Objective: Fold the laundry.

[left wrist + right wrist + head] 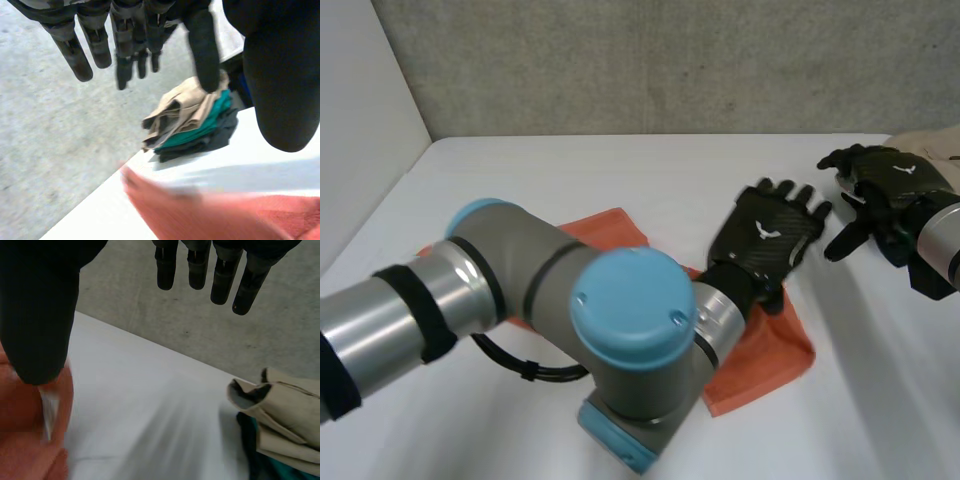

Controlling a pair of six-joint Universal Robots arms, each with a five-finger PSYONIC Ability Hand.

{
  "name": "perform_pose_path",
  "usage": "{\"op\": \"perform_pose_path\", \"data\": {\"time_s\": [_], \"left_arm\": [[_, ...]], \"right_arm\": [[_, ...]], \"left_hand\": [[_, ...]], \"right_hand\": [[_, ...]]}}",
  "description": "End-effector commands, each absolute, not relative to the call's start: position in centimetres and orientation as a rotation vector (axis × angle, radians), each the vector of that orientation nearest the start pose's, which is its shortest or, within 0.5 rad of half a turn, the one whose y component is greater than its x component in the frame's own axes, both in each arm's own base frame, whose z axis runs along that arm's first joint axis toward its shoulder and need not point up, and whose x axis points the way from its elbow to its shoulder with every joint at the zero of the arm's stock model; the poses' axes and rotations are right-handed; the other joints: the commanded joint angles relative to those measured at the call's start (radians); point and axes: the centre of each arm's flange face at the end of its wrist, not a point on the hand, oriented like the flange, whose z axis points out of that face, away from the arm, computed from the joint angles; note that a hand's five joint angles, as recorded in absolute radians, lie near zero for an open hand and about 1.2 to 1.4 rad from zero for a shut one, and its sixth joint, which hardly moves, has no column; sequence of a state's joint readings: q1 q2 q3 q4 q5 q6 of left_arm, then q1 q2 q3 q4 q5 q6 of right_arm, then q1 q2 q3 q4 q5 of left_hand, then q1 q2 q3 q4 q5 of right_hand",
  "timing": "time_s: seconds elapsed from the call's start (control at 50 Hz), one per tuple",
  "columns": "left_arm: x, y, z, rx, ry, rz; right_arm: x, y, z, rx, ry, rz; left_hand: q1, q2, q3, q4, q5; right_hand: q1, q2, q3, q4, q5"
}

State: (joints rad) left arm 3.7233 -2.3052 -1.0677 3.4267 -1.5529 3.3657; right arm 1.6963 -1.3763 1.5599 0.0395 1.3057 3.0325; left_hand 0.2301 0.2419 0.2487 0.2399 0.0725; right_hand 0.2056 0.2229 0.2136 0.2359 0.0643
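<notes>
The orange cloth (770, 355) is laid near the middle of the table (570, 170), partly under the spread, empty left hand (770, 235), the right hand (880, 185) is held relaxed, and one edge should be pinched evenly before folding.

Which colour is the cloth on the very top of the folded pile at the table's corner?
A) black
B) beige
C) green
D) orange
B: the beige cloth lies on top of the pile, with the green cloth under it and the dark cloth lowest.
</notes>
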Motion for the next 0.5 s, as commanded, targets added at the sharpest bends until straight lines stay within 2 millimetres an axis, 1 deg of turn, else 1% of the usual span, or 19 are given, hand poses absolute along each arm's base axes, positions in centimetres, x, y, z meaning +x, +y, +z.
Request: {"op": "perform_pose_path", "data": {"time_s": [0.02,0.06,0.08,0.14,0.16,0.22,0.24,0.26,0.28,0.3,0.32,0.34,0.36,0.38,0.4,0.42,0.44,0.46,0.5], "left_arm": [[-45.1,-12.7,23.9,-1.071,-1.427,1.815],[-44.5,-12.5,24.7,-1.062,-1.419,1.825],[-43.7,-12.6,25.4,-1.054,-1.421,1.838],[-42.4,-13.3,26.3,-1.035,-1.441,1.863],[-41.3,-14.2,27.1,-1.01,-1.455,1.896],[-39.4,-16.1,28.8,-0.954,-1.473,1.967],[-37.9,-17.6,29.7,-0.914,-1.494,2.018],[-37.3,-18.4,29.9,-0.897,-1.508,2.039],[-36.6,-19.3,30.1,-0.88,-1.525,2.061],[-36.0,-20.2,30.0,-0.866,-1.547,2.077],[-35.0,-21.9,29.6,-0.849,-1.59,2.097],[-34.6,-22.6,29.5,-0.844,-1.607,2.102],[-34.2,-23.2,29.3,-0.845,-1.617,2.106],[-34.0,-23.8,29.0,-0.85,-1.631,2.1],[-33.4,-25.0,28.1,-0.868,-1.662,2.08],[-33.2,-25.6,27.4,-0.884,-1.681,2.061],[-33.0,-26.3,26.7,-0.902,-1.703,2.044],[-32.5,-27.6,25.2,-0.946,-1.748,2.012],[-31.8,-28.9,23.7,-0.995,-1.795,1.986]], "right_arm": [[19.1,-30.6,25.2,-0.575,2.247,-1.881],[19.2,-30.7,25.5,-0.634,2.242,-1.912],[19.2,-30.7,25.7,-0.654,2.24,-1.925],[19.4,-30.8,26.2,-0.733,2.231,-1.965],[19.4,-30.7,26.3,-0.754,2.224,-1.974],[19.8,-30.2,26.5,-0.844,2.214,-1.989],[19.9,-29.9,26.5,-0.876,2.213,-1.99],[20.2,-29.6,26.6,-0.912,2.209,-1.989],[20.9,-28.6,26.6,-0.996,2.195,-1.974],[21.4,-28.0,26.6,-1.042,2.182,-1.963],[22.0,-27.3,26.5,-1.101,2.165,-1.948],[22.5,-26.8,26.3,-1.143,2.152,-1.939],[23.4,-25.9,25.9,-1.232,2.125,-1.911],[23.9,-25.4,25.7,-1.272,2.109,-1.901],[24.3,-25.0,25.5,-1.31,2.096,-1.887],[24.7,-24.5,25.1,-1.347,2.083,-1.871],[25.4,-23.9,24.4,-1.416,2.071,-1.842],[25.8,-23.5,23.9,-1.453,2.062,-1.823],[26.6,-22.8,22.8,-1.534,2.041,-1.773]], "left_hand": [[-0.056,-0.067,-0.074,-0.065,-0.073],[-0.056,-0.067,-0.074,-0.065,-0.073],[-0.056,-0.067,-0.074,-0.065,-0.073],[-0.056,-0.067,-0.074,-0.065,-0.073],[-0.056,-0.067,-0.074,-0.065,-0.073],[-0.056,-0.067,-0.074,-0.065,-0.073],[-0.056,-0.067,-0.074,-0.065,-0.073],[-0.055,-0.067,-0.073,-0.065,-0.072],[-0.052,-0.064,-0.07,-0.062,-0.069],[-0.052,-0.064,-0.07,-0.062,-0.069],[-0.049,-0.061,-0.068,-0.059,-0.066],[-0.049,-0.061,-0.068,-0.059,-0.066],[-0.043,-0.055,-0.062,-0.053,-0.06],[-0.034,-0.046,-0.053,-0.044,-0.051],[-0.023,-0.034,-0.041,-0.032,-0.04],[-0.02,-0.031,-0.038,-0.029,-0.037],[-0.014,-0.026,-0.032,-0.023,-0.031],[-0.008,-0.02,-0.026,-0.018,-0.025],[0.004,-0.008,-0.015,-0.006,-0.013]], "right_hand": [[-0.031,-0.048,-0.039,-0.061,-0.064],[-0.031,-0.048,-0.039,-0.061,-0.064],[-0.031,-0.048,-0.039,-0.061,-0.064],[-0.031,-0.048,-0.039,-0.061,-0.064],[-0.031,-0.048,-0.039,-0.061,-0.064],[-0.031,-0.048,-0.039,-0.061,-0.064],[-0.031,-0.048,-0.039,-0.061,-0.064],[-0.031,-0.048,-0.039,-0.061,-0.064],[-0.031,-0.048,-0.039,-0.061,-0.064],[-0.031,-0.048,-0.039,-0.061,-0.064],[-0.031,-0.048,-0.039,-0.061,-0.064],[-0.031,-0.048,-0.039,-0.061,-0.064],[-0.031,-0.048,-0.039,-0.061,-0.064],[-0.031,-0.048,-0.039,-0.061,-0.064],[-0.031,-0.048,-0.039,-0.061,-0.064],[-0.031,-0.048,-0.039,-0.061,-0.064],[-0.031,-0.048,-0.039,-0.061,-0.064],[-0.031,-0.048,-0.039,-0.061,-0.064],[-0.031,-0.048,-0.039,-0.061,-0.064]]}}
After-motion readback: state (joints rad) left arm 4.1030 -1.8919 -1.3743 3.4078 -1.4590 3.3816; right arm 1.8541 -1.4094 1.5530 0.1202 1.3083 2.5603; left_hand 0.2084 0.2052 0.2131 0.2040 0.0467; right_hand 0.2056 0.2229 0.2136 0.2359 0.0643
